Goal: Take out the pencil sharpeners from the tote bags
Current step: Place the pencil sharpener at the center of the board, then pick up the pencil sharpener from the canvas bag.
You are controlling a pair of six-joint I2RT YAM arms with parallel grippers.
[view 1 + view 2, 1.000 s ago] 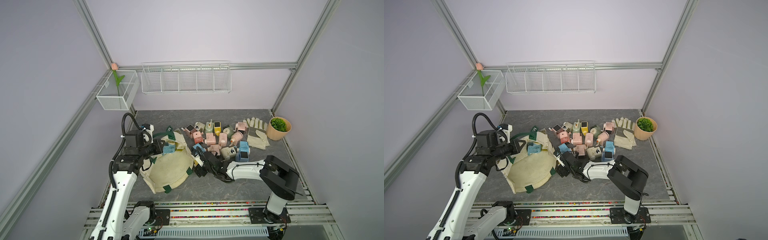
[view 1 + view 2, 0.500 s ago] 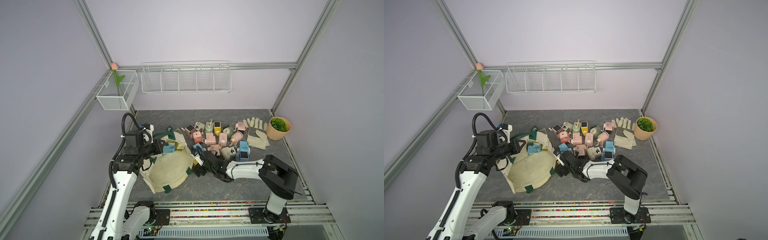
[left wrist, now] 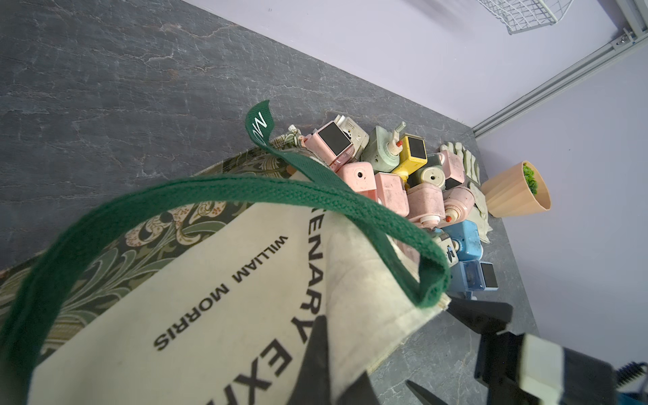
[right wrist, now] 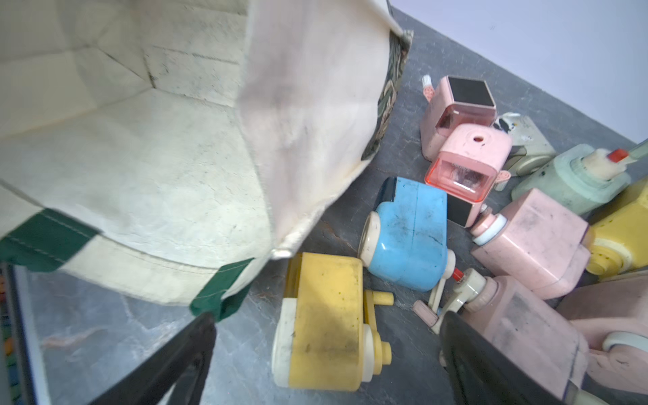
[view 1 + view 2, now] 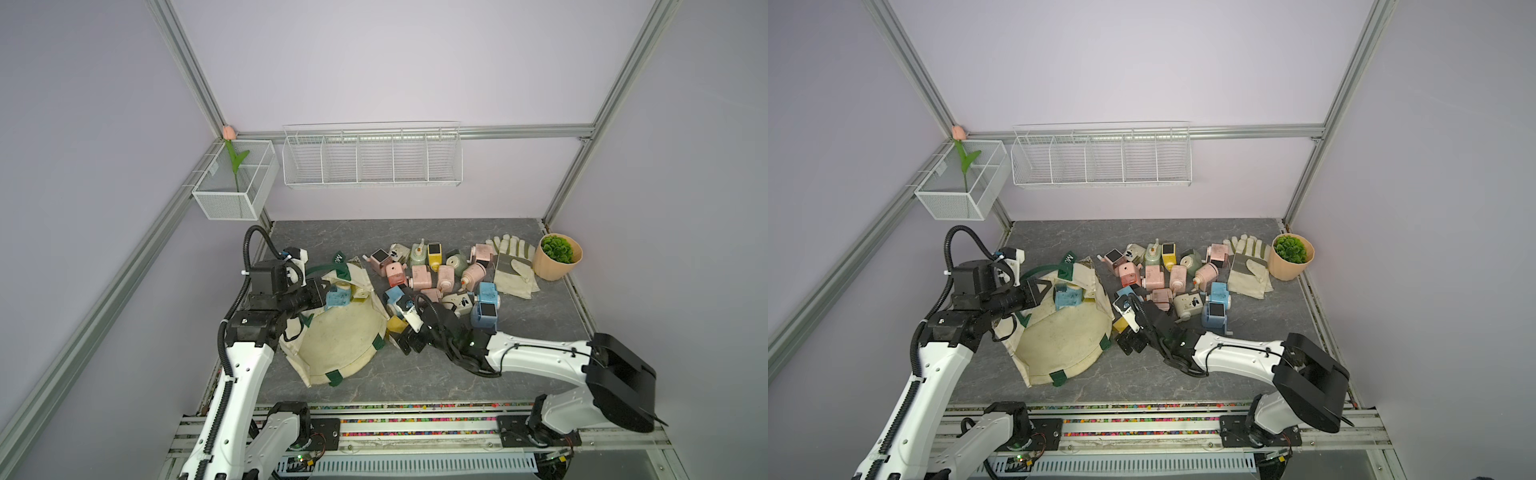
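Note:
The cream tote bag (image 5: 340, 345) with green handles lies on the grey table, its mouth facing the front. My left gripper (image 5: 319, 291) is shut on the cloth of the tote bag (image 3: 210, 315) at its rim. A blue pencil sharpener (image 5: 337, 298) and a cream one (image 5: 360, 294) sit at the bag's raised back edge, beside that gripper. My right gripper (image 4: 326, 326) is moving, open and raised over the table, by the bag's right corner. A yellow sharpener (image 4: 322, 322) lies on the table below and ahead of its fingers, untouched. Several more sharpeners (image 5: 432, 274) are heaped to the right of the bag.
A pair of pale work gloves (image 5: 513, 266) and a tan plant pot (image 5: 557, 257) sit at the back right. White wire baskets (image 5: 372, 156) hang on the back wall. A blue sharpener (image 4: 406, 231) and pink ones (image 4: 529, 238) crowd just beyond the right fingers.
My right gripper's jaws have spread a little wider and risen clear of the yellow sharpener. The left arm and the bag have not visibly moved.

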